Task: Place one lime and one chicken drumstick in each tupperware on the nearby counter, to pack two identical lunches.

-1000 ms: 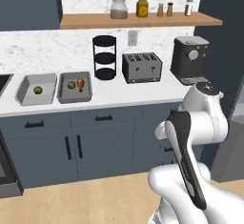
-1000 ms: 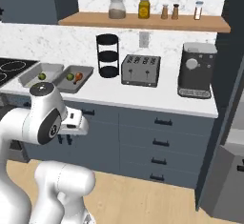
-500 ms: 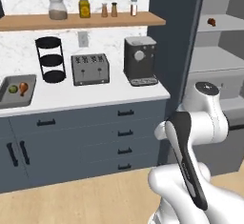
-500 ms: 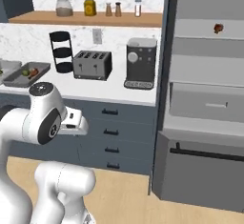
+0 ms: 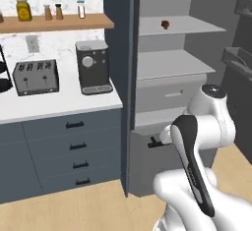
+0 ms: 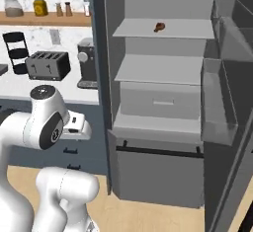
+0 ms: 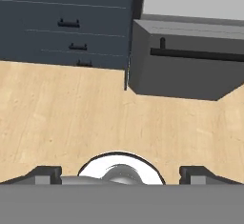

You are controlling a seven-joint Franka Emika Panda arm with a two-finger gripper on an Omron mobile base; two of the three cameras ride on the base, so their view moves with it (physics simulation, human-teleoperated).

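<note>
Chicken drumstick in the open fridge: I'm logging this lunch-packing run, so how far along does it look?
Nothing packed can be confirmed from here. The chicken drumstick lies on the top shelf of the open fridge, untouched. The gripper points down at the wooden floor with its jaws wide open and holding nothing. Left to do: reach in, grasp the drumstick, and carry it along the counter to a tupperware.

Count of things on view
One chicken drumstick [image 6: 159, 27], one toaster [image 5: 35, 77], one coffee machine [image 5: 93, 67], five shelf containers [image 5: 22, 9], one counter [image 5: 59, 107].
</note>
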